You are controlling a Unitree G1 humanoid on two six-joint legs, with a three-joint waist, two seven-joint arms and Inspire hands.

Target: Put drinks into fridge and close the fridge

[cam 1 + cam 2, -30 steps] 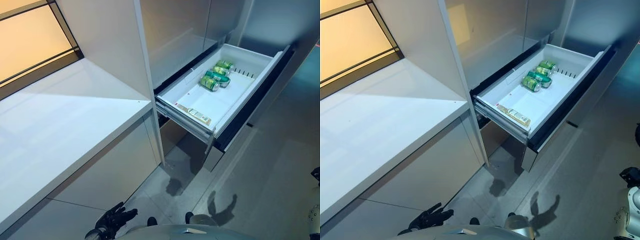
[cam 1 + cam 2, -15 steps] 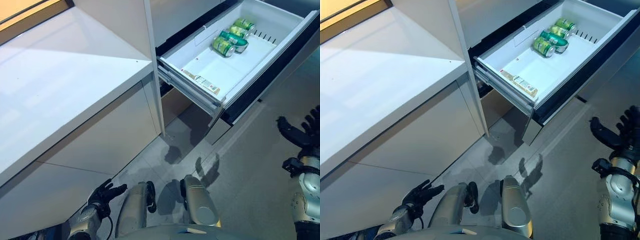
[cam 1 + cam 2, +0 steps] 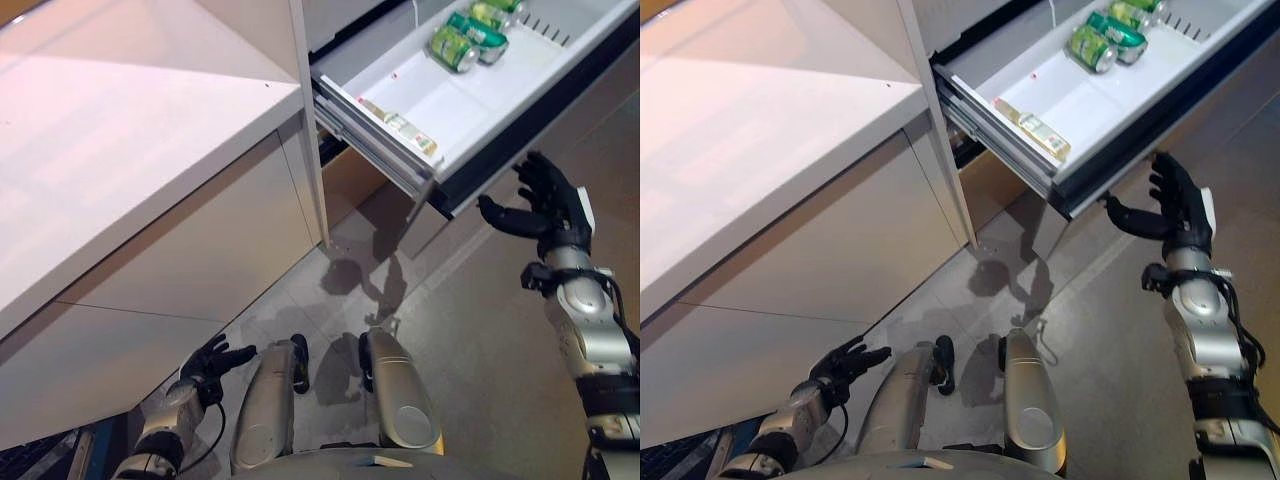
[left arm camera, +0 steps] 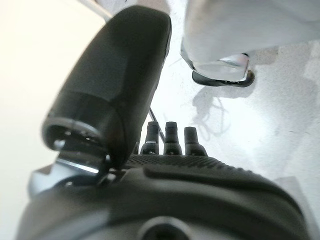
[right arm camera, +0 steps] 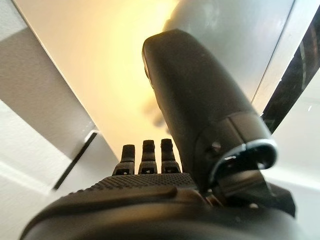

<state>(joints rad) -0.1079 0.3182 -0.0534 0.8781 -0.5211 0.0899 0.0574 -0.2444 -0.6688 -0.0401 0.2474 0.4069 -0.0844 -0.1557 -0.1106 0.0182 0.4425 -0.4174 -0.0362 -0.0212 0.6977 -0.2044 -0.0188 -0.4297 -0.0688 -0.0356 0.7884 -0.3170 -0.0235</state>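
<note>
A white fridge drawer (image 3: 455,110) stands pulled out at the upper right, with a dark front panel (image 3: 1160,115). Four green drink cans (image 3: 470,35) lie on their sides at the drawer's far end. My right hand (image 3: 1175,205) is raised just in front of the drawer's dark front, fingers straight and spread, open and holding nothing; I cannot tell if it touches the panel. My left hand (image 3: 210,362) hangs low by the cabinet base, open and empty.
A white counter (image 3: 120,150) runs along the left, with cabinet fronts (image 3: 220,270) below it. A labelled bottle (image 3: 1032,127) lies in the drawer's near end. Grey tiled floor (image 3: 470,330) spreads under the drawer.
The camera has tilted down, so the whole scene slid up. My right hand came down from the right edge to the drawer's front panel. The left hand stays low.
</note>
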